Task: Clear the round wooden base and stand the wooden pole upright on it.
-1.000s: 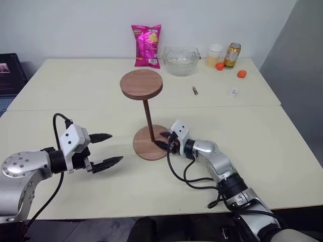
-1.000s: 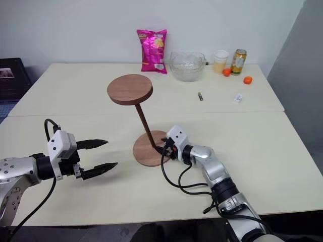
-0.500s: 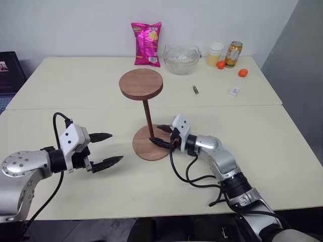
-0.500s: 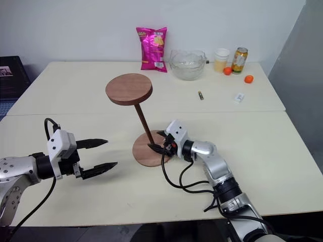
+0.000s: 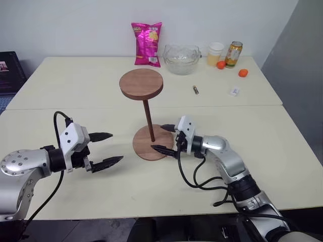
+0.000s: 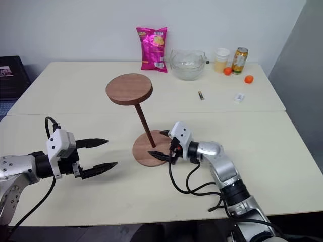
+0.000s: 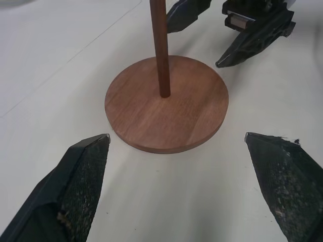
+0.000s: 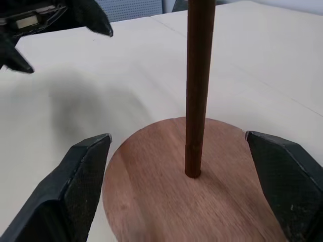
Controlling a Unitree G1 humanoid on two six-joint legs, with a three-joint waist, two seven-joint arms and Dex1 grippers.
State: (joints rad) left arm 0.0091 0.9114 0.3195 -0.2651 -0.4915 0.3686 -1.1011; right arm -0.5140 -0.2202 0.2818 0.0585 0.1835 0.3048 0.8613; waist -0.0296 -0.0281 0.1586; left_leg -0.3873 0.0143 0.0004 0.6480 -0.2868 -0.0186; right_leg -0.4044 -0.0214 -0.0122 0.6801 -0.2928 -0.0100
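Nearest you, your left hand (image 5: 105,149) hangs over the near part of the counter (image 5: 75,85) with its two black fingers spread wide and nothing between them, pointing across toward the round wooden base (image 5: 153,143) and well apart from it. A little farther in and right of centre, your right hand (image 5: 166,138) sits just beside the base's right edge, fingers at full spread, one tip over the base's near rim and the other at its far side, gripping nothing; the rod stands in the gap ahead of the fingers, touched by neither. The base lies flat on the counter near its middle, and the wooden pole (image 5: 149,121) stands upright from the base's centre hole, its thick round head up at the top. Beyond it on the far half of the counter lie a small dark cylinder (image 5: 195,90) and a small white packet (image 5: 233,92). Along the back edge stand a pink chip bag (image 5: 146,44), a clear glass bowl (image 5: 181,59), a cup (image 5: 214,54), a can (image 5: 232,54) and two small orange pieces (image 5: 243,73).
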